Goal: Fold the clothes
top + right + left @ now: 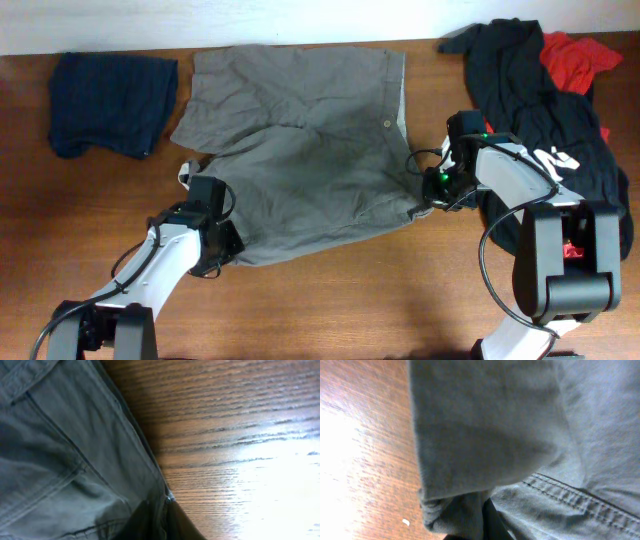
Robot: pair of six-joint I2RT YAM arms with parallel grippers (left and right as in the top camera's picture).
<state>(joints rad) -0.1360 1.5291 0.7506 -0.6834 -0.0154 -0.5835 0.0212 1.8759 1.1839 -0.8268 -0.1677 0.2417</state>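
The table (330, 310) holds the grey shorts (300, 150), spread flat. The dark pile (520, 80) just right of them, seen only overhead, could snag the right arm (515, 175) mid-fold. The left gripper (228, 250) at the shorts' lower-left hem and the right gripper (430, 196) at their right corner seem clamped on cloth. The wrist views show those shallow, slip-prone bites.

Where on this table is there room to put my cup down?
The table is bare along its front edge below the grey shorts, and at the left below the navy garment. The right side is crowded by the black and red pile.
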